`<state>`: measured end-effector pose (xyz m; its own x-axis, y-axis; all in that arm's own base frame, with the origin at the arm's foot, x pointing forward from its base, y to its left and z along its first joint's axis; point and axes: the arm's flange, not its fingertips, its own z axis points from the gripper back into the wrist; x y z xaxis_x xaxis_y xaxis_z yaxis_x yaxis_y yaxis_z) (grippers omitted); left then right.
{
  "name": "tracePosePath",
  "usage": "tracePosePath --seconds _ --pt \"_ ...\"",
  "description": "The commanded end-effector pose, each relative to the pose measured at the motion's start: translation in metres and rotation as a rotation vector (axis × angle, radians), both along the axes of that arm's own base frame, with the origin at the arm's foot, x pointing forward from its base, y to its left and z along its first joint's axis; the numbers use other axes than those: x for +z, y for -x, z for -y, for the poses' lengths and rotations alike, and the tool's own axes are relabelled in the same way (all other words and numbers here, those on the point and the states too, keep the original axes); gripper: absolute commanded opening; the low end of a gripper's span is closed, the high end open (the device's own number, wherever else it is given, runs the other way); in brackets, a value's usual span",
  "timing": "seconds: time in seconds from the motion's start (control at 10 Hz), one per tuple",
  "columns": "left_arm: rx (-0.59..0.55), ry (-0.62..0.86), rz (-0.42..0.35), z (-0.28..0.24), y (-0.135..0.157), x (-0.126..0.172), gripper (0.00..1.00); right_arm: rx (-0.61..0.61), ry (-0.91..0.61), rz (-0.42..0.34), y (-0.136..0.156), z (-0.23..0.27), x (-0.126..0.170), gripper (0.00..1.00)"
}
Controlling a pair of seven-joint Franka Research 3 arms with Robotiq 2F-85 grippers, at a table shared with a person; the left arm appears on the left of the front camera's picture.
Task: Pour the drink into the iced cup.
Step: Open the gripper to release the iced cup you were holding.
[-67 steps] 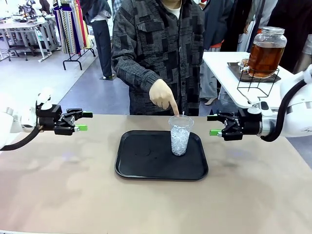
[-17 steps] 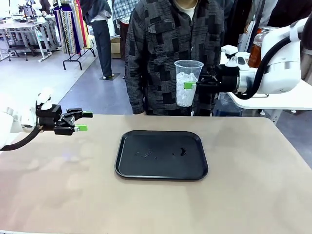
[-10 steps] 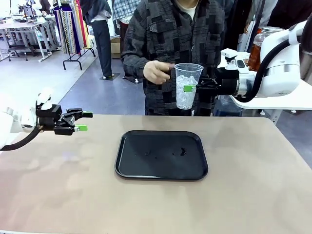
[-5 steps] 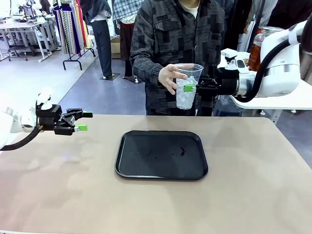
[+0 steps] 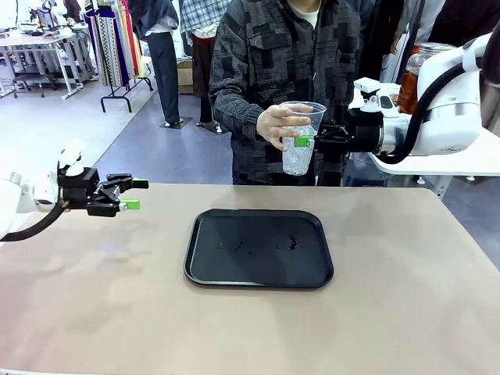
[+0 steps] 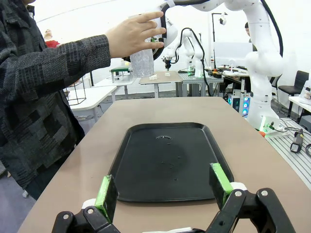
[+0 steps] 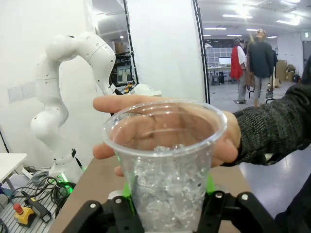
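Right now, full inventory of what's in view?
iced cup: one, clear, ice inside, held in the air past the table's far edge
tray: one, black, table centre, a few droplets on it
drink: one jar, amber, mostly hidden behind the right arm, on the white side table
table: one, tan
person's hand: one, wrapped around the cup
left end effector: open, holding nothing, over the table's left edge
right end effector: shut on the cup

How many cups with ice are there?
1: the iced cup is up in the air above the table's far edge, clamped by the right gripper, with the person's hand around it.
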<state>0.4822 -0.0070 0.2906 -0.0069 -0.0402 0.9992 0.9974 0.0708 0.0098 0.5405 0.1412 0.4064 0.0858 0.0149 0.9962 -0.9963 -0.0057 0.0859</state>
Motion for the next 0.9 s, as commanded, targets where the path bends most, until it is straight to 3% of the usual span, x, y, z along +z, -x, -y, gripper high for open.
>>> tracePosePath --seconds 0.0,0.7,0.8 --pt "0.001 -0.002 -0.008 0.0003 0.0002 0.0023 1.0 0.002 -0.005 0.025 0.0009 -0.0016 0.0055 0.63" --pt "0.001 -0.002 -0.008 0.0003 0.0002 0.0023 1.0 0.002 -0.005 0.025 0.0009 -0.0016 0.0055 0.63" --pt "0.001 -0.002 -0.008 0.0003 0.0002 0.0023 1.0 0.0 -0.001 0.003 0.0002 0.0 0.0018 0.72"
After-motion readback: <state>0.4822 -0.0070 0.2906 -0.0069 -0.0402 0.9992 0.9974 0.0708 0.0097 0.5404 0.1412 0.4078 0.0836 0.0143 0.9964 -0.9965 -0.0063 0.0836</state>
